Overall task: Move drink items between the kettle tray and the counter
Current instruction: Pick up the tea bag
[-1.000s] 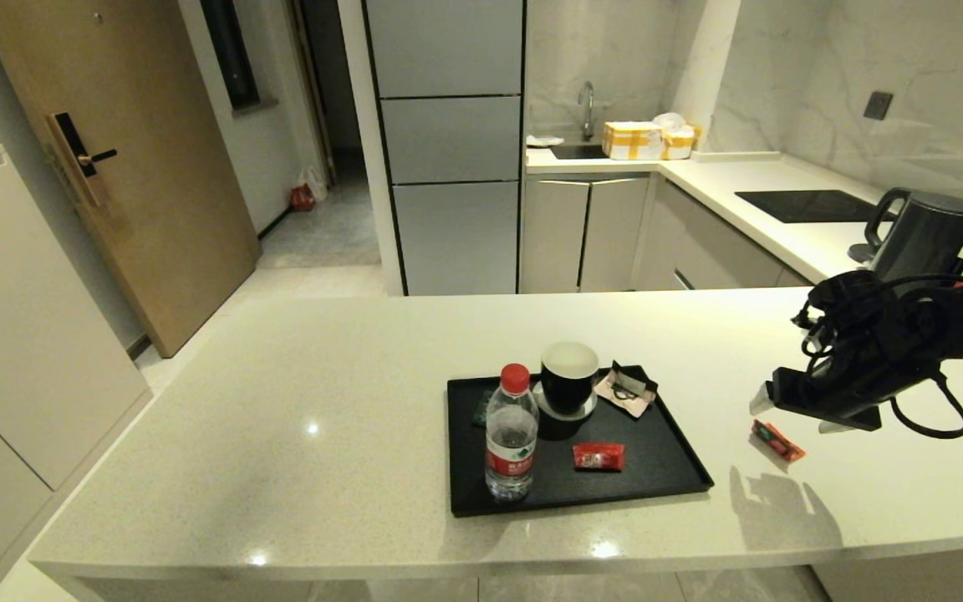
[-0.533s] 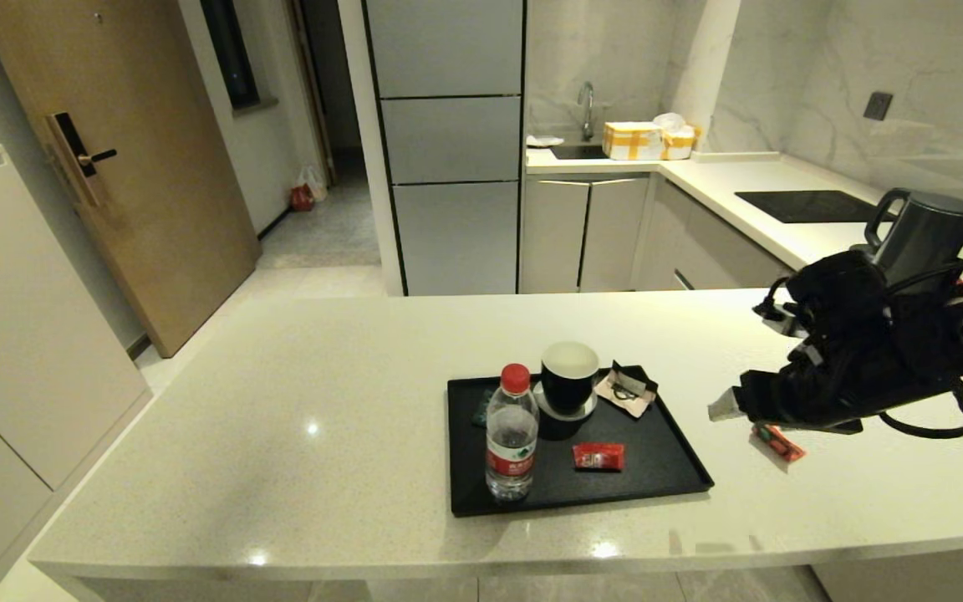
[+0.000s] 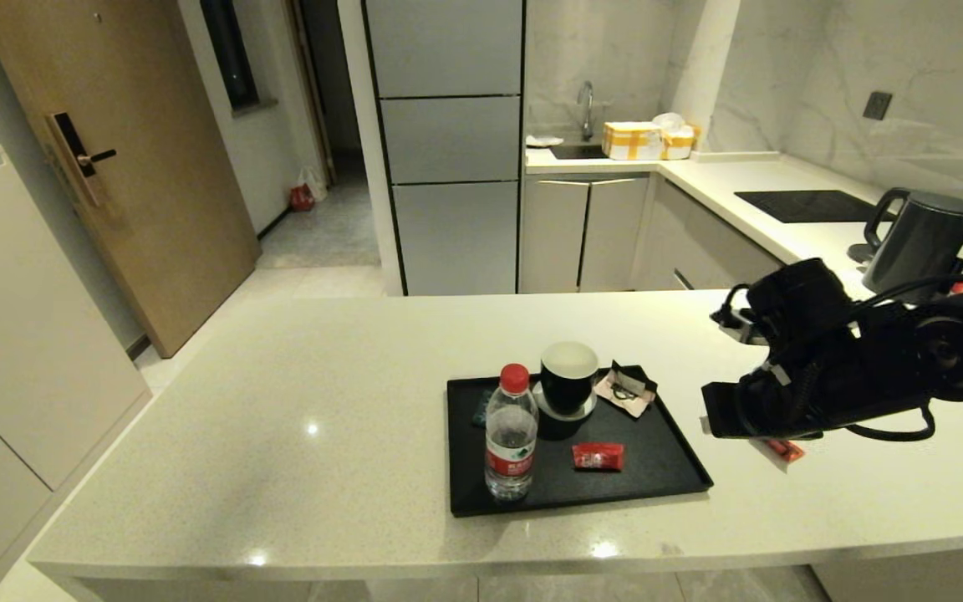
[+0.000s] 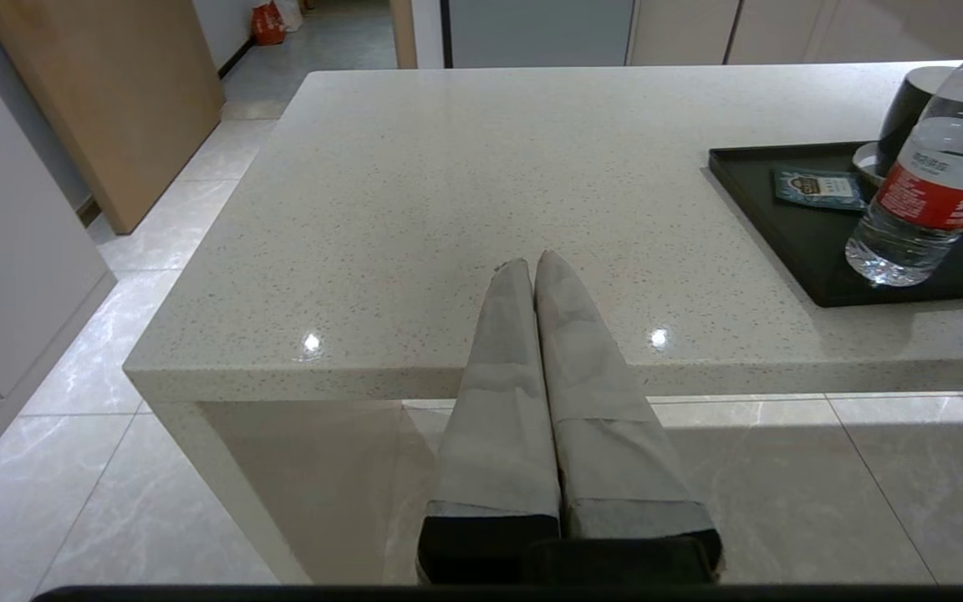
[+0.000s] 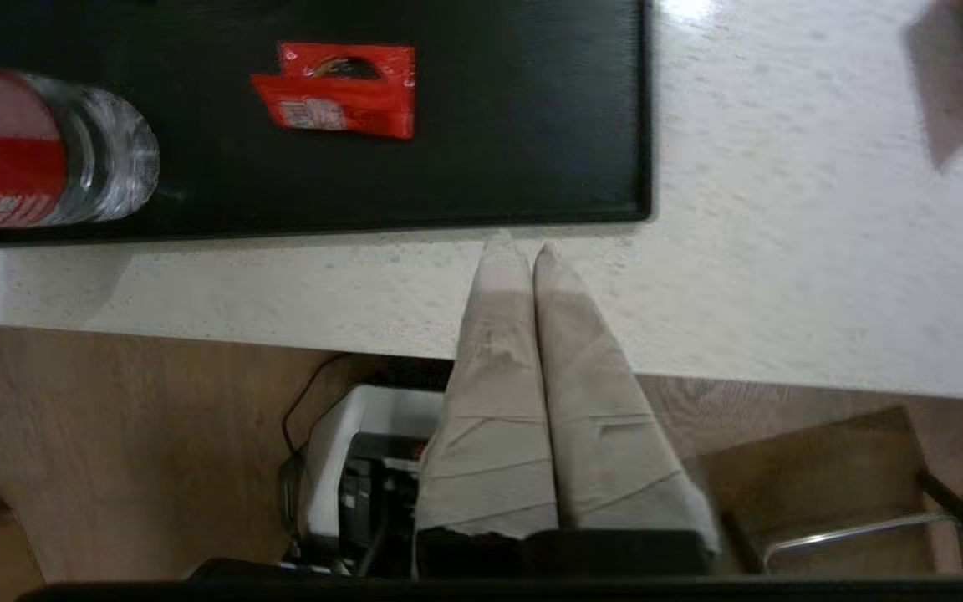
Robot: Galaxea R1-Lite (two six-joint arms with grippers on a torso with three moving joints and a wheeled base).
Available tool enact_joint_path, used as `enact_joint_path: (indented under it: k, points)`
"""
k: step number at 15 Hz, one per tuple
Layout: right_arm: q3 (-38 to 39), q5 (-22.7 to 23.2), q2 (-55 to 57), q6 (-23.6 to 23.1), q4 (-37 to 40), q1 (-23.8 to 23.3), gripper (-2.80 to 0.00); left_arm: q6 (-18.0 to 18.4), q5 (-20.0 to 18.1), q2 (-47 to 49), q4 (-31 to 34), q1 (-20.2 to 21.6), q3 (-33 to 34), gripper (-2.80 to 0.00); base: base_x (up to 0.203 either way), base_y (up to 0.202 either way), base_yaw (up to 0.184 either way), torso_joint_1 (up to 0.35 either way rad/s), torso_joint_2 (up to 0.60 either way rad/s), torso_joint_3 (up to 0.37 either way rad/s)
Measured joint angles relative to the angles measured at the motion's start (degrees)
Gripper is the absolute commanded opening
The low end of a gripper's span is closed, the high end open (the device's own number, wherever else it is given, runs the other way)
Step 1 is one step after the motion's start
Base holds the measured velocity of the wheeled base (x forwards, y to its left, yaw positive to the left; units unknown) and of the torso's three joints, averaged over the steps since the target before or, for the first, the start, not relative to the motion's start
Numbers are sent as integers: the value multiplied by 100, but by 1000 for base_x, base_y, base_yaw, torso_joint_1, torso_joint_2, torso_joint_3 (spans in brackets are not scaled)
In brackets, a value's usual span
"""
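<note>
Head view: my right gripper (image 3: 711,422) has just pressed its fingers together empty and swung toward the shallow black tray (image 3: 665,489), leaving one small red foil sachet (image 3: 785,450) on the speckled off-white worktop (image 3: 323,401). Second red sachet (image 3: 598,456) waits inside the tray; clear red-capped bottle (image 3: 511,435) crowds nearby. Left gripper (image 4: 536,267) parked, closed.
</note>
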Motion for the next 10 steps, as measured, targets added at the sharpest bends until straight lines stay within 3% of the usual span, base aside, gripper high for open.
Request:
enact_joint_path:
  k: [6,10]
  points:
    - [-409,1,731,-119,-110,397,-280,-1,-2,0,0,0,0,-280,0,0,0,0,0,0]
    - [-1214,33,1399,-337,-14,-84,-280,0,-1,0,0,6,0,-280,0,0,0,0,0,0]
